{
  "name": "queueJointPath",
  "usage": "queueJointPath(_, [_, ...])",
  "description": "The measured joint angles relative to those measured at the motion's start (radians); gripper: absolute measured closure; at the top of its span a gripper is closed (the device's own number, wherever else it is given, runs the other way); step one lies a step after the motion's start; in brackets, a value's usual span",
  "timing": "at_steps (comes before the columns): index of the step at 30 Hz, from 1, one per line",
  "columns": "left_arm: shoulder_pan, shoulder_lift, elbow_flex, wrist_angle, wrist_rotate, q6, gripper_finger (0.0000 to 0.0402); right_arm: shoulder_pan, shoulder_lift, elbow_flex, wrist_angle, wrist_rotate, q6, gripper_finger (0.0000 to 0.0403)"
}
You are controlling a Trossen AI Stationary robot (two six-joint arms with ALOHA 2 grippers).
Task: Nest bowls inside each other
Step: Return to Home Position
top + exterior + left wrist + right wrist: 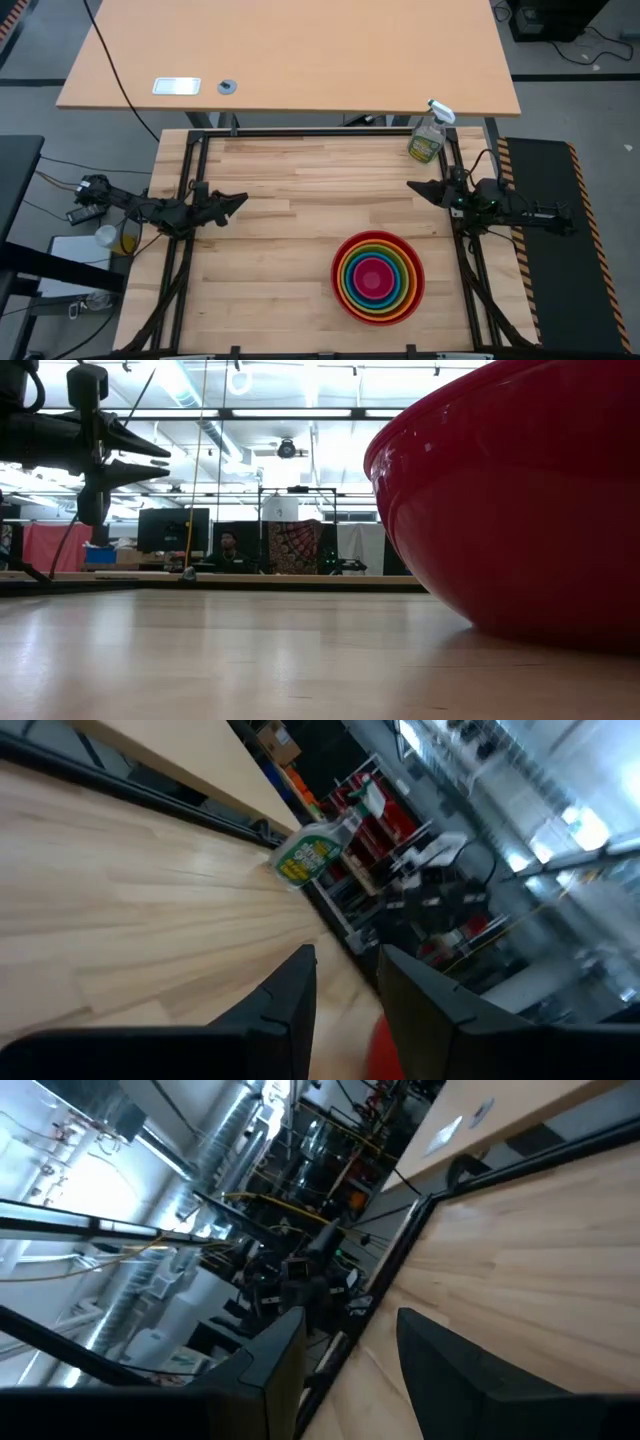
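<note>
The bowls sit nested in one stack on the wooden table, right of its middle and toward the near edge: red outermost, then orange, lime green and blue rings, magenta-pink innermost. The red bowl's wall fills the right of the low view, with its bottom on the table. My left gripper hovers at the table's left edge, open and holding nothing, pointing level toward the right. My right gripper hovers at the right edge, open and holding nothing, pointing level toward the left.
A clear spray bottle stands at the table's far right corner, just beyond my right gripper. A second, lighter table lies past the far edge. Bare wood spans the middle and left. A person sits in the room behind.
</note>
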Motion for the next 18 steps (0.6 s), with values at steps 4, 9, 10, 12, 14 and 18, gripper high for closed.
queueJointPath(4, [0.0,0.0,0.0,-0.035,0.002,0.152,0.0288,0.0,0.0,-0.03,0.006,-0.01,0.007,0.0238])
queueJointPath(9, [0.0,0.001,0.0,-0.092,0.002,0.433,0.0288,0.0,0.0,-0.067,-0.008,0.027,0.009,0.0238])
queueJointPath(10, [0.0,0.001,0.0,-0.092,0.001,0.502,0.0288,0.0,0.001,-0.075,-0.01,0.039,0.009,0.0238])
queueJointPath(12, [0.0,0.0,0.0,-0.093,-0.001,0.668,0.0288,0.0,0.002,-0.082,-0.029,0.06,0.002,0.0238])
queueJointPath(14, [0.0,0.0,0.0,-0.094,-0.001,0.815,0.0288,0.0,0.01,-0.084,-0.037,0.078,-0.038,0.0238])
queueJointPath(18, [0.0,0.0,0.0,-0.095,-0.001,0.949,0.0288,0.0,0.017,-0.084,-0.039,0.071,-0.204,0.0238])
